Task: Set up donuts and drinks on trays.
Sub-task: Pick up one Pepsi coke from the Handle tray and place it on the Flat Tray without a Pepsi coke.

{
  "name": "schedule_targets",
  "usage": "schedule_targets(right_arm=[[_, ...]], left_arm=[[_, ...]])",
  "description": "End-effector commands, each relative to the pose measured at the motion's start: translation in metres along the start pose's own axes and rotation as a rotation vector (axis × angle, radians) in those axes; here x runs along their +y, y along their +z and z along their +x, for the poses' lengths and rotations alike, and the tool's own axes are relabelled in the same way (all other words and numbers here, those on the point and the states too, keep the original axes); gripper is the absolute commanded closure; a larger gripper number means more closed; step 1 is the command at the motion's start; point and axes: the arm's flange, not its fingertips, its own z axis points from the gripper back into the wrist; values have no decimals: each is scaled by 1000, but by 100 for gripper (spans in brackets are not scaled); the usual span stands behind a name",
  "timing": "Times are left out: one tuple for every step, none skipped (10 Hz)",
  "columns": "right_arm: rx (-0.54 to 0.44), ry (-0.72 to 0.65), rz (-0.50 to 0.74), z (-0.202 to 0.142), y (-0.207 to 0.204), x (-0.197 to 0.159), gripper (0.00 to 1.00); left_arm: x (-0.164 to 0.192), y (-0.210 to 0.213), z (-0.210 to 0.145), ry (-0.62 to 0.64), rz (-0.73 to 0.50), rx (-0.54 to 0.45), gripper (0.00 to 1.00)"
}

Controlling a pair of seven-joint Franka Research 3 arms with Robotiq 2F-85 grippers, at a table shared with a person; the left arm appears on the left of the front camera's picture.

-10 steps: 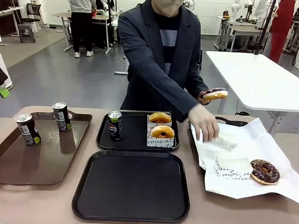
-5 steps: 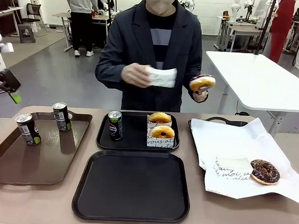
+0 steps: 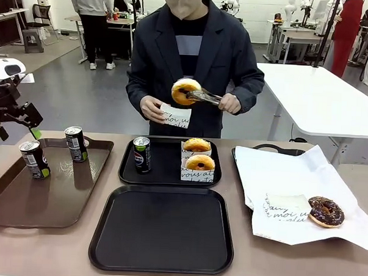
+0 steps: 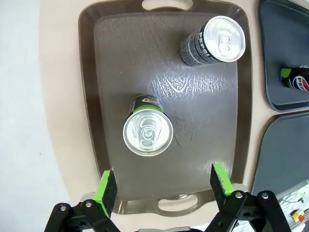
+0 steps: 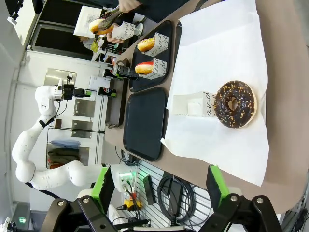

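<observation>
Now the left claw, wide open and empty, should centre over the nearest can, descend straight, and grip below its rim.

Two black trays lie one behind the other. The far tray carries an upright can and two sleeved glazed donuts; the near tray lies just before it. Two more cans stand on the brown tray. A chocolate donut lies on white paper, and a golden donut hangs in tongs.

Black trays & cans w/ silver tops, brown tray, golden donuts in white sleeves w/ black script, choc. sprinkled donut on white paper.
</observation>
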Motion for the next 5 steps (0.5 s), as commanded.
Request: schedule_targets(right_arm=[[-14, 17, 22, 1, -1, -1, 0], [-14, 17, 22, 1, -1, -1, 0], [-14, 17, 22, 1, -1, -1, 0], [-14, 17, 22, 1, -1, -1, 0], [-14, 17, 22, 1, -1, -1, 0]], left_arm=[[-3, -7, -10, 5, 39, -1, 0], [-4, -11, -16, -4, 51, -10, 0], [-4, -13, -18, -8, 64, -14, 0], [-2, -17, -21, -3, 69, -19, 0], [-1, -21, -23, 0, 72, -9, 0]])
